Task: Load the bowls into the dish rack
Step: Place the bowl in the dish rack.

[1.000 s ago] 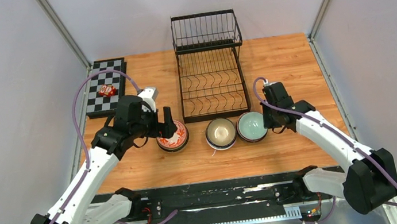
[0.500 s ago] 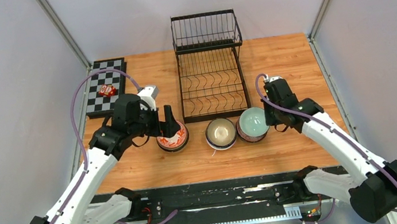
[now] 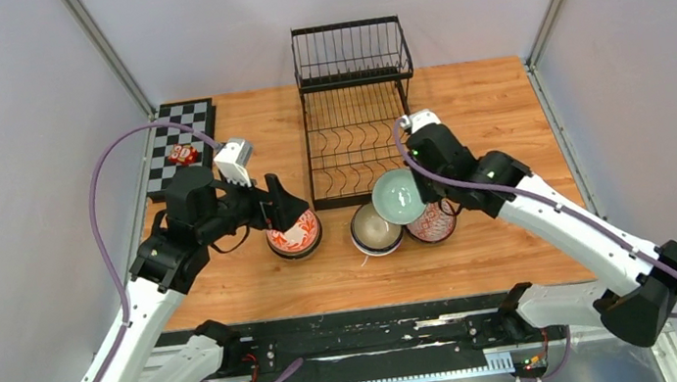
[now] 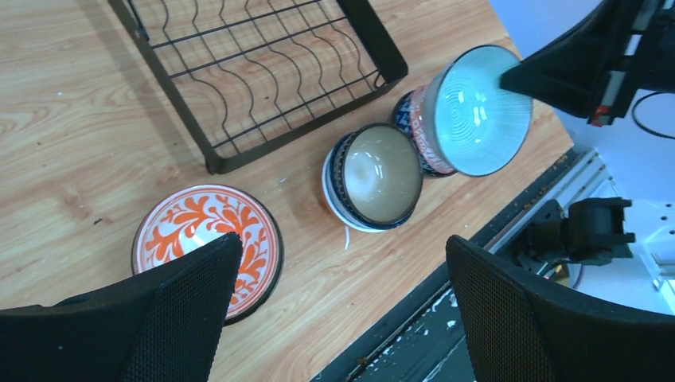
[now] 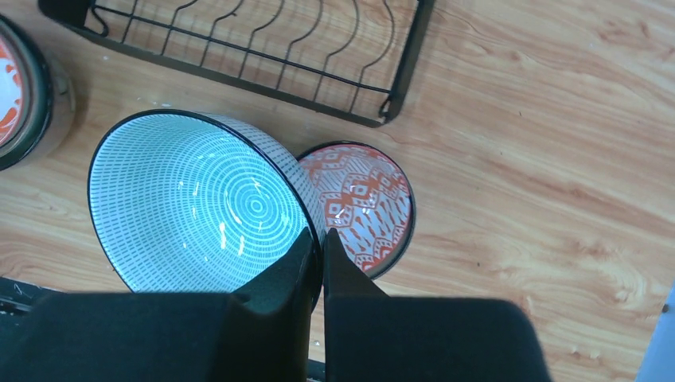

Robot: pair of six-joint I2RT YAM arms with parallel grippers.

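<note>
Pinching green bowl (image 5: 199, 203), mouth tilted leftward

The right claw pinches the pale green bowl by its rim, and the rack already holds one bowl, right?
Not quite. The rack holds no bowl yet; the top view shows its wires bare. The right gripper does pinch the green bowl by its rim.
</note>
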